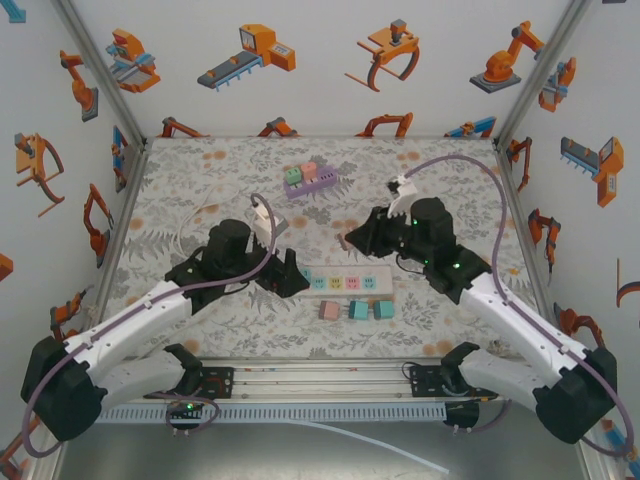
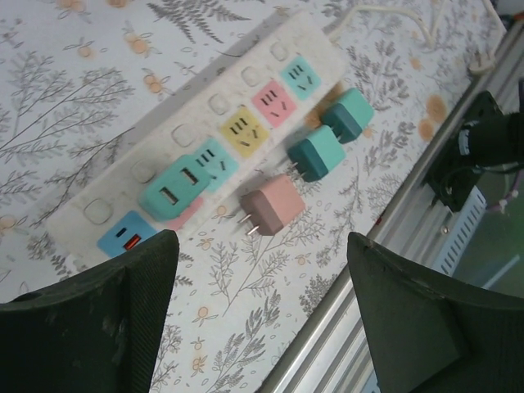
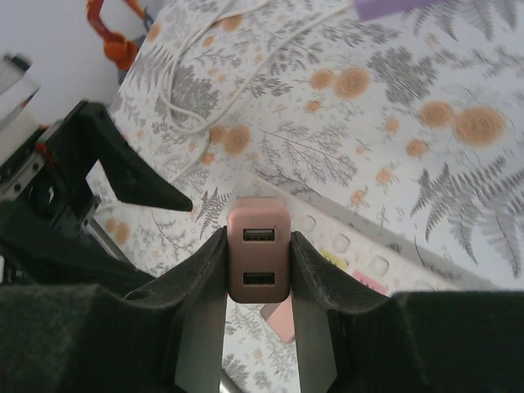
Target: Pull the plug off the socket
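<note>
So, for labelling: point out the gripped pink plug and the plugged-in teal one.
Pink plug (image 3: 258,258): right wrist view, its USB face.
Teal plug (image 2: 178,187): left wrist view, top face between its USB ports.

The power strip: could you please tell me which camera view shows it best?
The left wrist view: the power strip lies nearly whole, coloured sockets clear, a teal plug seated in it. The top external view shows it small; the right wrist view shows a stretch behind the pink plug.
</note>
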Available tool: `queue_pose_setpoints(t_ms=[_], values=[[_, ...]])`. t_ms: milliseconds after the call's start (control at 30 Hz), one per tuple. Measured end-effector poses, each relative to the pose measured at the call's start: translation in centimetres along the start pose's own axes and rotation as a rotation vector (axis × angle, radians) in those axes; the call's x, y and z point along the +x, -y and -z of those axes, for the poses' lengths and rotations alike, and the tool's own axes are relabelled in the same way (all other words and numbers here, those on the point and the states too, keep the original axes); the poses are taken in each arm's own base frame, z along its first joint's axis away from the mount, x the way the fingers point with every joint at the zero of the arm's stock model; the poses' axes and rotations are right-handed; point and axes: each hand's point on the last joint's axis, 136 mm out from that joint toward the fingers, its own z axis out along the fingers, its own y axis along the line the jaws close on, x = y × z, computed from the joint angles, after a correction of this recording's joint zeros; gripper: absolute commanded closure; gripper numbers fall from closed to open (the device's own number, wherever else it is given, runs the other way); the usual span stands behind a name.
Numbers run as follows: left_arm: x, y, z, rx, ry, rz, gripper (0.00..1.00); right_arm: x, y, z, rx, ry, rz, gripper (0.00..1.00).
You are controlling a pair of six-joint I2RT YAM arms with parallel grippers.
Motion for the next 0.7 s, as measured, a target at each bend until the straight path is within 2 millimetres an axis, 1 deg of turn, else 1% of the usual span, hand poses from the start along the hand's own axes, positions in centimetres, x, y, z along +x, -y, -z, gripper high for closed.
queue_pose_setpoints(t_ms=[67, 200, 300, 333, 367, 400, 500, 567, 700], values=[[0.1, 1.5, -0.1, 0.049, -0.002, -0.045, 0.18, -0.1, 1.9, 1.1, 0.056, -0.005, -0.085, 0.85], [1.0, 4.0, -0.4, 0.129, -0.029, -0.13, 0.14, 0.5, 4.6, 3.1, 0.135, -0.029, -0.21, 0.84], [1.7, 5.8, -0.4, 0.183, -0.045, -0.196, 0.06, 1.5, 6.8, 4.9, 0.196, -0.038, -0.296, 0.84], [1.8, 6.4, -0.4, 0.2, -0.048, -0.216, 0.02, 2.0, 7.6, 5.5, 0.221, -0.042, -0.325, 0.84], [2.0, 6.8, -0.4, 0.213, -0.051, -0.233, 0.01, 2.7, 8.5, 6.1, 0.246, -0.046, -0.357, 0.84], [2.1, 7.1, -0.4, 0.222, -0.052, -0.247, 0.03, 3.3, 9.2, 6.6, 0.266, -0.048, -0.381, 0.84], [2.2, 7.8, -0.2, 0.239, -0.046, -0.281, 0.03, 5.9, 11.8, 8.0, 0.347, -0.064, -0.477, 0.85], [2.1, 8.0, 0.0, 0.246, -0.039, -0.301, 0.03, 8.1, 13.4, 8.9, 0.402, -0.08, -0.545, 0.85], [1.8, 8.1, 0.3, 0.245, -0.023, -0.326, 0.03, 11.8, 15.4, 10.0, 0.485, -0.112, -0.628, 0.84]])
